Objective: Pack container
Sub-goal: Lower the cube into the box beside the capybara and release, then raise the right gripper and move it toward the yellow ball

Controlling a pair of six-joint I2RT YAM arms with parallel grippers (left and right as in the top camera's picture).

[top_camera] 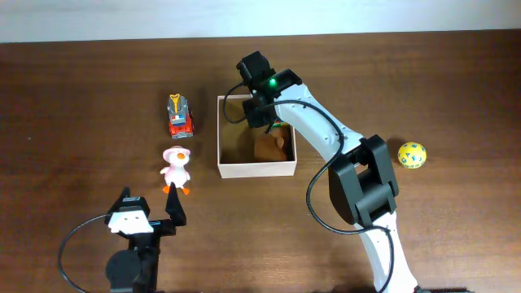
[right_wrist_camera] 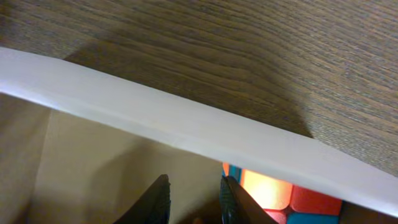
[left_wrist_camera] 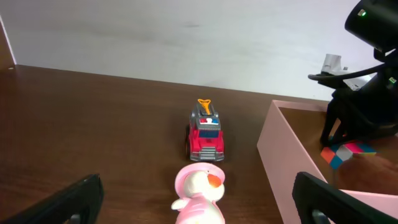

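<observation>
**Overhead:** The container (top_camera: 254, 170), a square, shallow, open-topped box with pale cream walls and a tan floor, sits on the dark wooden tabletop (top_camera: 81, 98). It lies about midway between the left and right edges, toward the far edge. The right arm (top_camera: 326, 134) reaches over the box's right wall, and the right gripper (top_camera: 264, 118) is down inside near the far wall. A brown object (top_camera: 273, 146) lies on the box floor toward the right wall. Left of the box stand a red fire truck (top_camera: 181, 116) and, nearer the front edge, a pink duck (top_camera: 176, 169). A yellow ball (top_camera: 412, 155) rests well apart to the right. The left gripper (top_camera: 149, 203) hovers just in front of the duck, jaws spread wide and holding nothing.

**Left wrist:** Its fingers (left_wrist_camera: 68, 202) stand far apart at the bottom corners, with the duck between them and the truck beyond. The container's near wall (left_wrist_camera: 280, 162) looks pinkish here. A colourful cube (left_wrist_camera: 348, 152) lies inside, under the black right gripper. The truck's markings are too small to read.

**Right wrist:** The box's pale rim (right_wrist_camera: 186, 130) crosses the frame diagonally, with wood grain above and tan wall below. Two dark fingers (right_wrist_camera: 160, 199) are drawn almost together, and nothing shows in the slim gap. The cube's orange, red and blue faces sit just beside them.
</observation>
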